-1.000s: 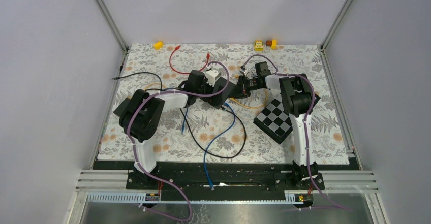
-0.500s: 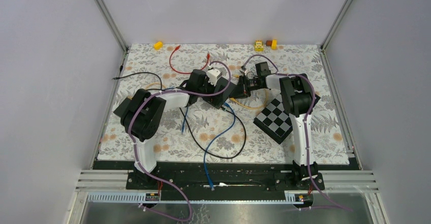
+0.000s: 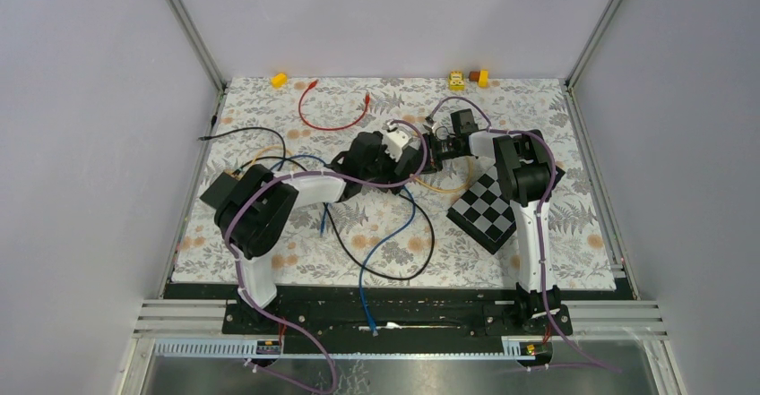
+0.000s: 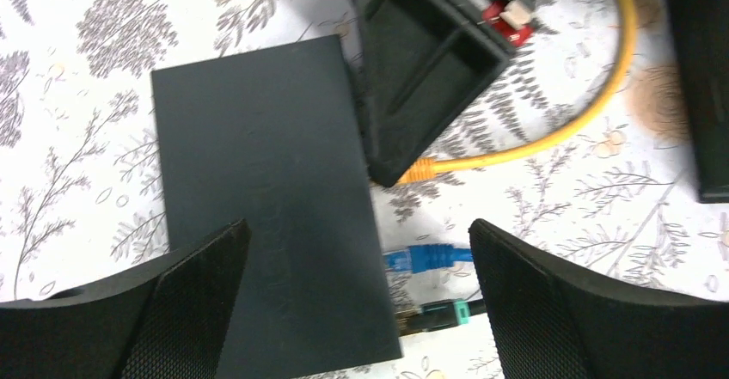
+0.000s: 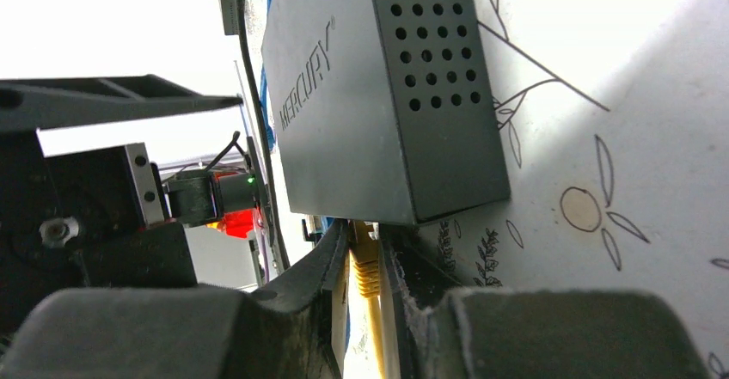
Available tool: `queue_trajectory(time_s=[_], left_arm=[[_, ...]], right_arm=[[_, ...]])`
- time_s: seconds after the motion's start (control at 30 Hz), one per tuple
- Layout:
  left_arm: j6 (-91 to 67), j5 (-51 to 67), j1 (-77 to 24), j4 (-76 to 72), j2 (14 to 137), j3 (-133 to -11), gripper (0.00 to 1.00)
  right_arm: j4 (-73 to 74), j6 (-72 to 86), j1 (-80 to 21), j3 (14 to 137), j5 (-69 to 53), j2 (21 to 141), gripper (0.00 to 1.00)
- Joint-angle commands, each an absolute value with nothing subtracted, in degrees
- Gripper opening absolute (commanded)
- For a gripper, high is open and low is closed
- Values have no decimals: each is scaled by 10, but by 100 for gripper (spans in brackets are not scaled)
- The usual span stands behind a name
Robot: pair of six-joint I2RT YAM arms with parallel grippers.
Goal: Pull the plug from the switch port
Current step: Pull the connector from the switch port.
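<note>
Squeezing the yellow plug with the right fingers, clenched on it from both sides. Pressed right up against the port side of the black switch (the box with little round holes and the word MERCURY on it). Cannot tell whether in the port or just out of it. Running off from there as a yellow cable, in a big curve over the flowery surface. Hanging over the switch, which lies flat near the middle of the surface, with the left fingers spread wide apart, grasping nothing, one above the box and the other off to its side. Along the same side, just beside the yellow one, a blue plug and a green plug, both touching the box's edge. Near the right arm, a black and white checkered board, flat on the surface.
</note>
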State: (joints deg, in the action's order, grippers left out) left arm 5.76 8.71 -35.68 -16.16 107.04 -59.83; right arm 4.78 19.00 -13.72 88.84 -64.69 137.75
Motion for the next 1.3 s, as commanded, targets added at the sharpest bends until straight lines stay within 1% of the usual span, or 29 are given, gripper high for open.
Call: queue_trajectory(time_s=[0.0, 0.23, 0.43, 0.73, 0.97, 1.07, 1.13, 1.27], left_arm=[[83, 76, -365, -194, 1040, -598, 99], [108, 31, -371, -176, 1052, -612, 99], [123, 25, -373, -150, 1082, -630, 99], [136, -57, -382, -127, 1116, -648, 98], [116, -71, -382, -101, 1133, -662, 89], [103, -75, -382, -98, 1136, -660, 83], [84, -79, -382, -88, 1138, -661, 81], [52, -84, -382, -88, 1146, -660, 75]], right_arm=[[80, 149, -138, 877, -549, 1399, 0], [81, 148, -138, 879, -551, 1398, 0], [82, 149, -138, 880, -553, 1400, 0], [94, 137, -138, 883, -550, 1396, 0], [185, 74, -138, 931, -546, 1406, 0], [197, 69, -138, 941, -555, 1412, 0], [182, 91, -138, 932, -560, 1410, 0], [64, 170, -141, 856, -570, 1383, 0]])
